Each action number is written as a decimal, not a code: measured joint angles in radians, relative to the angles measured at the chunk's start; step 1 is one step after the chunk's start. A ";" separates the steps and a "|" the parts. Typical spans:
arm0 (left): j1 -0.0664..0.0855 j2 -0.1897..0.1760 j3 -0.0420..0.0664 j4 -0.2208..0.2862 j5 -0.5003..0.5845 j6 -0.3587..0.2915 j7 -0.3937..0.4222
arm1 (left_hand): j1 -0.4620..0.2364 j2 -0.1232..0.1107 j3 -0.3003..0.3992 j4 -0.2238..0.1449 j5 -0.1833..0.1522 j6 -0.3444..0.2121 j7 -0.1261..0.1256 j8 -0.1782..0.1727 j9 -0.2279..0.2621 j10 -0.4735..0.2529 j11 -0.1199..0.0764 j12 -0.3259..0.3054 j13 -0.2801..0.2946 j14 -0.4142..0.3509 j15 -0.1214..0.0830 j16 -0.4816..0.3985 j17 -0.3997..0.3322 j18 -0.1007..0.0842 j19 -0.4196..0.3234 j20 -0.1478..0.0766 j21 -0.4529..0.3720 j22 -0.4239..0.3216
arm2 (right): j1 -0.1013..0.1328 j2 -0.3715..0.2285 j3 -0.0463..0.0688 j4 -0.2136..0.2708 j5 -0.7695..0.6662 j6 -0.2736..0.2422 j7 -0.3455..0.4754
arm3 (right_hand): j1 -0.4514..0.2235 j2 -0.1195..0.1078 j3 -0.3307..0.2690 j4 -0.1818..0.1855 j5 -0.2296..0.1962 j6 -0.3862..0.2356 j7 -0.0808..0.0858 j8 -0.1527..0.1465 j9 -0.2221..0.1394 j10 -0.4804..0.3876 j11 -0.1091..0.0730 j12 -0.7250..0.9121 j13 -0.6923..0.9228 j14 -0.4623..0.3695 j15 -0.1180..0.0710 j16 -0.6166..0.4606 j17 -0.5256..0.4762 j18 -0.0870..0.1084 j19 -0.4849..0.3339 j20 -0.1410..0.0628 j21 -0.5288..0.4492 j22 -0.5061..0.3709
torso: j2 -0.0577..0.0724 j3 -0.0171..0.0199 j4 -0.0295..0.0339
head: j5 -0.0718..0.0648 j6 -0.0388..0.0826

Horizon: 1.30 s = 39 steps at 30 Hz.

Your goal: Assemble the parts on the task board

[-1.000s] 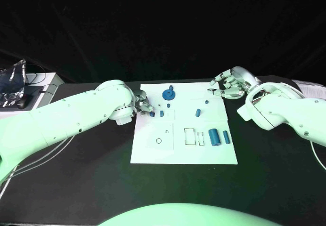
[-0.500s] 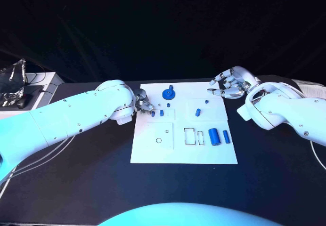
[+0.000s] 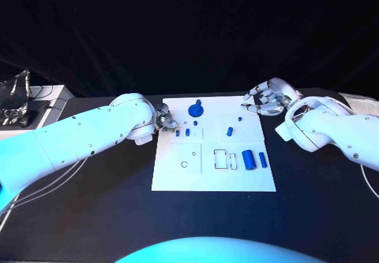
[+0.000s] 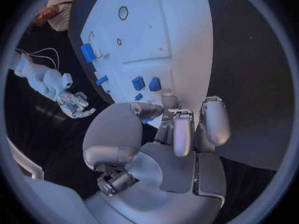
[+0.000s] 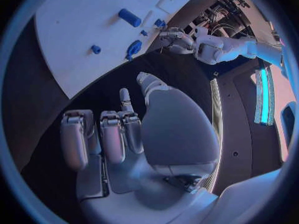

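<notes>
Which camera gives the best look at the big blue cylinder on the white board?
The head view: the big blue cylinder lies unobstructed on the white board, seen from above beside a slimmer blue piece. The right wrist view doesn't show it. The left wrist view shows it small, near the board's far edge.

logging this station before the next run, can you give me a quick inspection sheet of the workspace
surface: black table, bare around the board
job's things: white task board mid-table; blue parts lying on it, round blue part near its far edge
clutter: silvery bag at far left
hands: left hand at the board's left edge, fingers curled; right hand off the far right corner, holding nothing
cables: pale cables under the left arm
surroundings: dark backdrop
</notes>
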 measured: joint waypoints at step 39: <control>-0.001 0.113 -0.033 -0.130 -0.229 -0.257 0.574 | 0.408 -0.216 -0.383 -0.189 -0.004 -0.052 0.053 -0.268 -0.467 -0.374 0.108 -0.473 -0.530 -0.322 0.095 -0.290 -0.438 0.095 -0.402 0.084 -0.421 -0.512 | 0.000 0.007 0.000 -0.015 0.001 -0.017 0.040 | 0.032 -0.030 0.109 0.010 0.000 -0.025 -0.008 0.027 0.051 -0.342 -0.010 -0.850 -0.550 0.004 -0.026 -0.132 0.000 0.016 0.000 -0.025 -0.135 0.000 | 0.007 -0.0016 -0.0080 | -0.020 0.055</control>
